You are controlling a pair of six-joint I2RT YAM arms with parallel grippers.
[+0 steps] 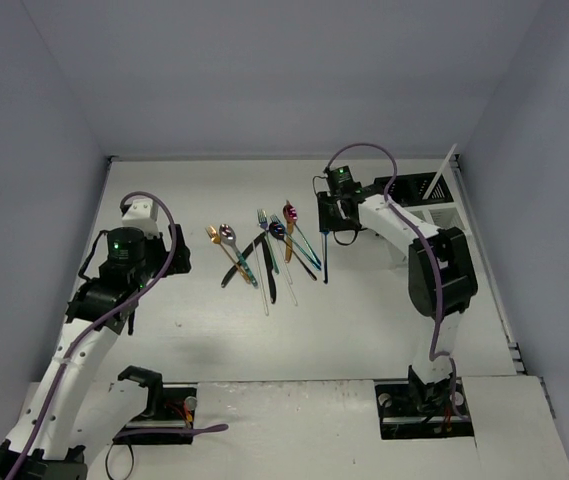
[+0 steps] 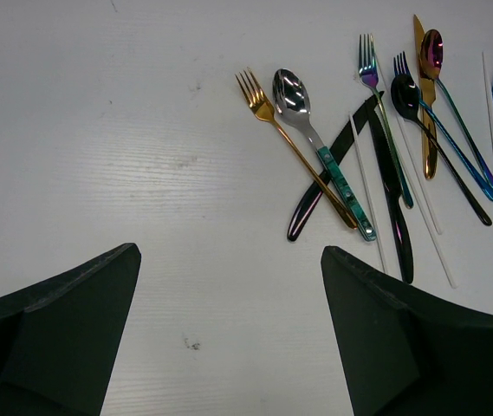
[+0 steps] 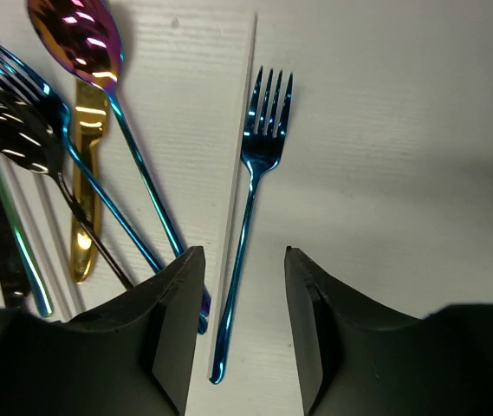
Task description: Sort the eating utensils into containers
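Observation:
The utensils (image 1: 269, 250) lie in a loose cluster at mid-table. The left wrist view shows a gold fork (image 2: 289, 139), a silver spoon with a teal handle (image 2: 315, 139), two black knives (image 2: 333, 169), a black spoon (image 2: 406, 95), a gold knife (image 2: 426, 113) and a magenta spoon (image 2: 432, 52). My right gripper (image 3: 243, 252) is open, low over the table. The handle of a blue fork (image 3: 250, 208) lies between its fingers, untouched. My left gripper (image 2: 230, 250) is open and empty, left of the cluster. A black caddy (image 1: 421, 187) and a white caddy (image 1: 434, 216) stand at the back right.
Thin white sticks (image 2: 419, 191) lie among the utensils; one (image 3: 239, 156) lies right beside the blue fork. A white stick (image 1: 444, 168) leans out of the caddies. Grey walls close the table at the back and sides. The right arm partly hides the caddies.

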